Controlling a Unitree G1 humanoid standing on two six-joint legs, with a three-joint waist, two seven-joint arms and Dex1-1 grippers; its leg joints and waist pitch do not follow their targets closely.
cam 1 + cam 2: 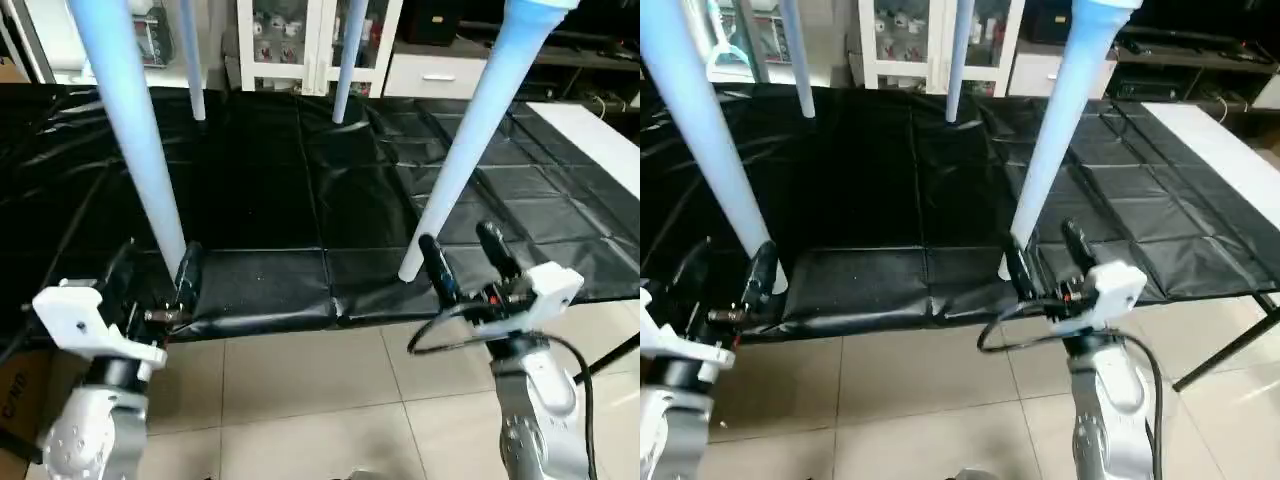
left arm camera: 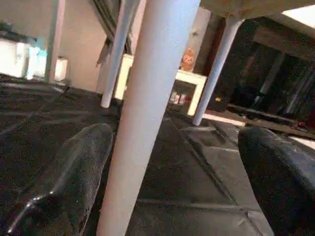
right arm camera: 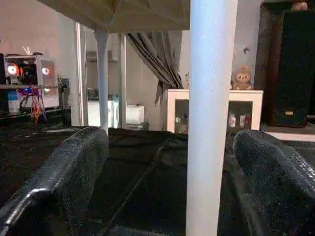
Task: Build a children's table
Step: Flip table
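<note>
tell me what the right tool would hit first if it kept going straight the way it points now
Most likely the near right table leg. The right tool is open, and in the right wrist view that leg stands between its two fingers, directly ahead. How far off the leg is cannot be judged with confidence.

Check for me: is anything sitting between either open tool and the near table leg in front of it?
Nothing visible. The left tool stands open with the near left leg between its fingers, gaps showing on both sides in the left wrist view. The right tool is open around the near right leg likewise. Both legs stand on the black mat.
</note>
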